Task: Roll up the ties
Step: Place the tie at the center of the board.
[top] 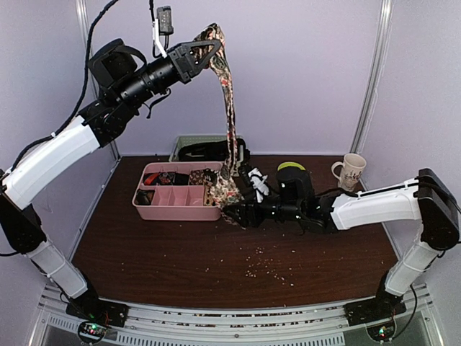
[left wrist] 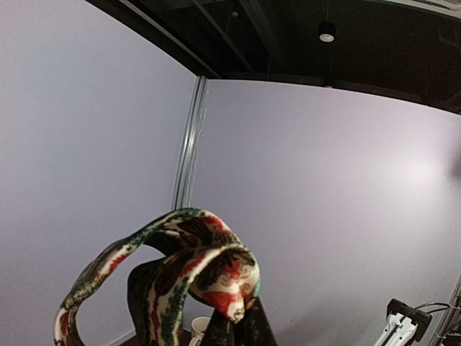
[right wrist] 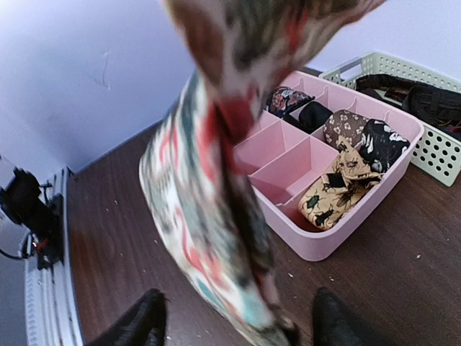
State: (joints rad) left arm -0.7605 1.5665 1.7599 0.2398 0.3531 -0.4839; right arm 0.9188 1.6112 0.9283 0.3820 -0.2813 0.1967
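Two-finger left gripper [top: 210,52] raised high, clamped on top end of tie [top: 231,108], tie hanging straight below it, right gripper [right wrist: 238,324] apart around wide bottom end, desk [top: 180,259] just beneath, pink tray [top: 173,213] beside it.

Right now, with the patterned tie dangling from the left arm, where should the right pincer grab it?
The tie's wide lower end, coming level from the right: it hangs between the right pincer's open fingers, so closing should pinch its flat faces.
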